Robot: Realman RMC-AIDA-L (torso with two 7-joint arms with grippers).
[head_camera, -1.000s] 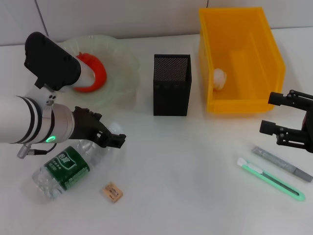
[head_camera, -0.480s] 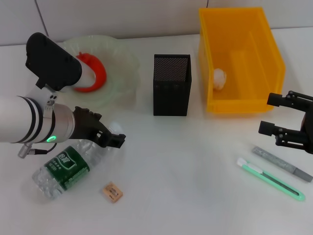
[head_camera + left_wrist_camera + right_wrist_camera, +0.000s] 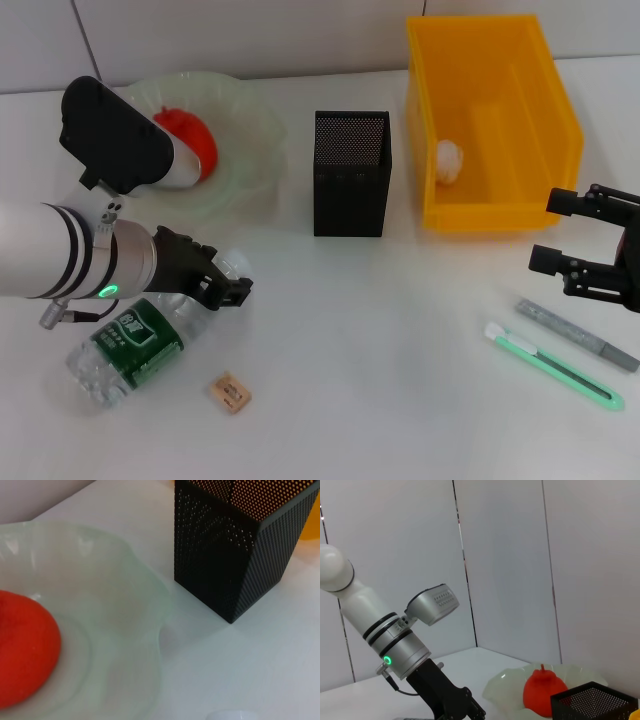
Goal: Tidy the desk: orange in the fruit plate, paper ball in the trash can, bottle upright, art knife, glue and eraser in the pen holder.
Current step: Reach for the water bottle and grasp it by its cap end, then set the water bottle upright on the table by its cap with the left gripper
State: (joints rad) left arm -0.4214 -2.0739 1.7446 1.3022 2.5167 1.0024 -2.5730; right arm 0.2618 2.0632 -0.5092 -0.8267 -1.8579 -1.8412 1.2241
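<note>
A clear bottle (image 3: 130, 345) with a green label lies on its side at the front left, its cap (image 3: 232, 714) just showing in the left wrist view. My left gripper (image 3: 226, 284) is open over the bottle's neck end. The orange (image 3: 190, 135) sits in the pale green fruit plate (image 3: 250, 130). The paper ball (image 3: 449, 160) lies in the yellow trash can (image 3: 540, 90). The eraser (image 3: 231, 392) lies in front of the bottle. The green art knife (image 3: 555, 365) and grey glue stick (image 3: 577, 335) lie at the right. My right gripper (image 3: 560, 232) is open above them.
The black mesh pen holder (image 3: 350, 172) stands at the middle back between the plate and the trash can; it also shows in the left wrist view (image 3: 235, 555). The right wrist view shows my left arm (image 3: 405, 645), the orange (image 3: 545, 685) and the pen holder (image 3: 592, 702).
My left arm has moved slightly down, bringing the gripper lower over the bottle's neck. The right arm and the other things have not moved.
</note>
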